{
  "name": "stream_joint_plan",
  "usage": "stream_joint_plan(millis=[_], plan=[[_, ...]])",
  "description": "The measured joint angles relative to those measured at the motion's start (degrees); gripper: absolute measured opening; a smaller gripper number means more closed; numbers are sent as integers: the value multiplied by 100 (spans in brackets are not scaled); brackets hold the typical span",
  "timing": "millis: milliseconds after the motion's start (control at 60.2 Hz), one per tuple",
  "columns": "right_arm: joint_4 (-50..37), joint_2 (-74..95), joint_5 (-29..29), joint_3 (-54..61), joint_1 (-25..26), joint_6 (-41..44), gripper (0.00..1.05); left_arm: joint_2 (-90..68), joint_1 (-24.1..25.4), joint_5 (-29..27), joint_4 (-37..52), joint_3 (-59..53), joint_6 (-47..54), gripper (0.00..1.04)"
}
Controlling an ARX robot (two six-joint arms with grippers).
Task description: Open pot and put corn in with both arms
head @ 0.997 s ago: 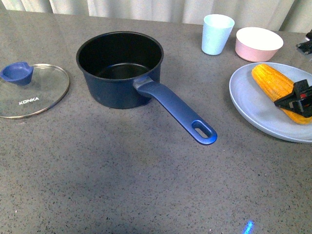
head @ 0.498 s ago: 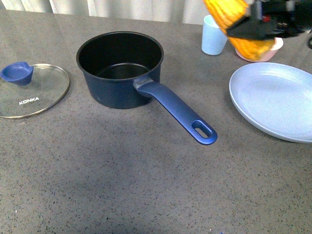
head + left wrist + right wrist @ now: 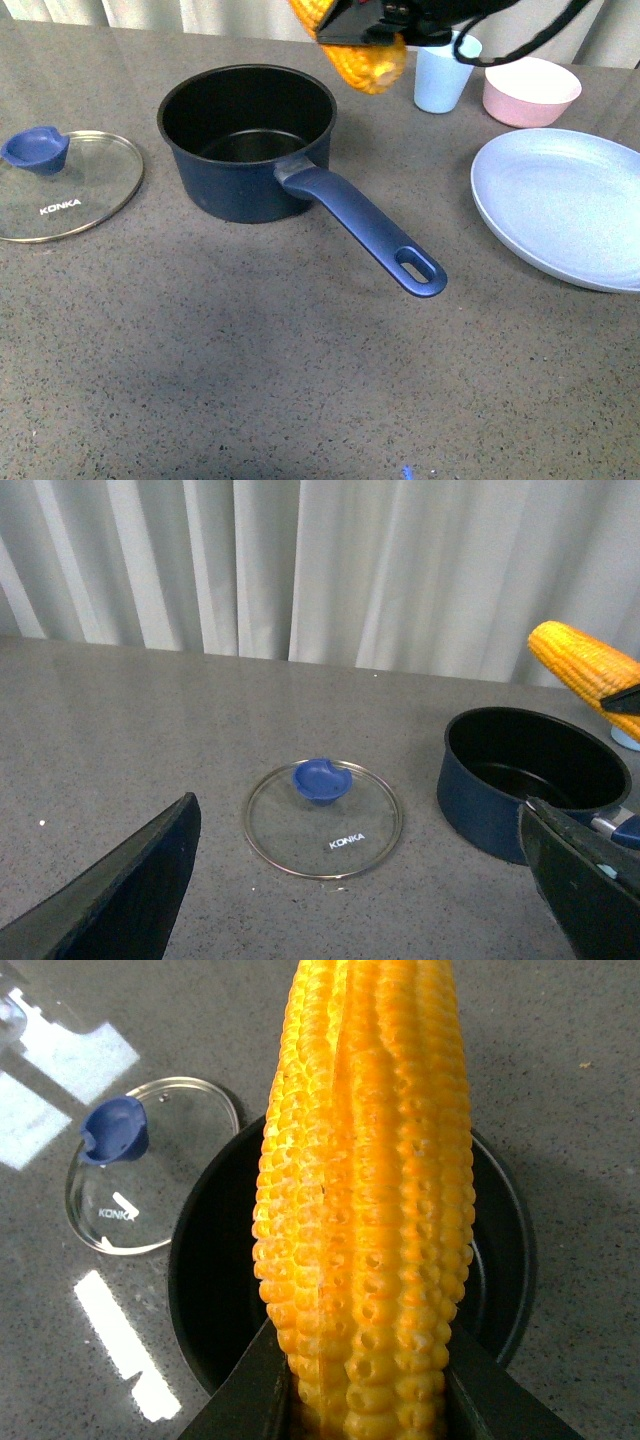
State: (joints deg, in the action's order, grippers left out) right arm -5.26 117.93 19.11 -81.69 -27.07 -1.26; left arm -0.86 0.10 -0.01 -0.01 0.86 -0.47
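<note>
Corn (image 3: 365, 1210) sits clamped between the black fingers (image 3: 250, 1390) of the right gripper (image 3: 368, 1400), which grips the cob at one end and holds it in the air over the open mouth of the pot (image 3: 245, 140). From the front it hangs above the pot's far right rim. The left gripper (image 3: 358, 805) hovers well to the left of the pot with its two fingers spread wide apart and nothing between them. Below it lies the glass lid (image 3: 70, 185), flat on the grey table (image 3: 300, 380) to the left of the pot, clear of it, its blue knob (image 3: 35, 148) facing up. The dark blue pot stands upright and uncovered, its black inside bare, and its long handle (image 3: 365, 230) points toward the camera and to the right, ending in an oval hole. To the right of the pot, beyond the handle's reach, is a pale blue plate (image 3: 560, 210) with nothing on it. Behind the plate and right of the pot stand a light blue cup (image 3: 445, 70) and a pink bowl (image 3: 530, 90) side by side. A pale curtain (image 3: 300, 570) hangs at the table's far edge.
</note>
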Motion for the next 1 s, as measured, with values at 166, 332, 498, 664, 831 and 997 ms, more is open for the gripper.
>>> stream_joint_plan(millis=[166,332,498,664,831,997], plan=[[306,566,-223,-675,-238,-28,23,2,0,0,0,0,0,96],[586,881,-396,-1178,-334,-24,23,2,0,0,0,0,0,96],[706,1036,-525,-1403,-378,26,23,2,0,0,0,0,0,96],[721,1117,-588,-1403,-417,66,46,2,0,0,0,0,0,96],[625,1117,-610,-1311,-424,63,71,2,0,0,0,0,0,96],[442,1102,-610,-1121,-398,37,96,2,0,0,0,0,0,96]])
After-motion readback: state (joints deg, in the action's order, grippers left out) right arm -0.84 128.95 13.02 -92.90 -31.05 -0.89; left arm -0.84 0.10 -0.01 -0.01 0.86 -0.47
